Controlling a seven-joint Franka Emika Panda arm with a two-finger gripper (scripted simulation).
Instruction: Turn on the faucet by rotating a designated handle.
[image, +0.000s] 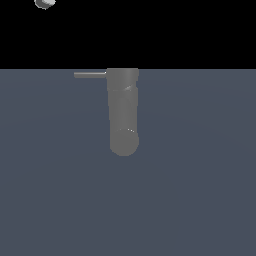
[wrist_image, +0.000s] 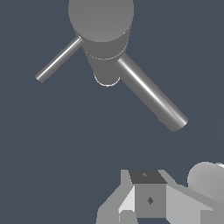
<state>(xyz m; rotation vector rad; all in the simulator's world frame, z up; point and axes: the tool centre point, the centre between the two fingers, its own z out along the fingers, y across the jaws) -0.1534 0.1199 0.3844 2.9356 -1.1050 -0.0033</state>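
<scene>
Exterior view first: the faucet (image: 123, 112) sits about mid-frame on a flat slate-blue floor (image: 200, 200), a thick matte grey cylinder whose rounded end points toward the camera. The handle (image: 90, 74) is a thin grey rod sticking straight out from the far end of the body toward the exterior view's left, level with the floor's horizon line. Way up in the corner on the exterior view's left, against the black background, there's a small pale grey blob (image: 44, 3) (probably a bit of the arm, but too little shows to be sure). It's well apart from the faucet.

Wrist view: here you look down at the faucet from above. A round cap (wrist_image: 101, 19) tops the body, a thick spout tube (wrist_image: 151, 92) angles away from it, and the handle (wrist_image: 58, 60) juts off the opposite side, much slimmer. The gripper (wrist_image: 146, 201) shows as white-grey blocky parts at the frame edge, well apart from the handle and touching nothing. Can't tell whether the jaws are spread or pressed together, since the fingertips are cut off. No containers anywhere.
</scene>
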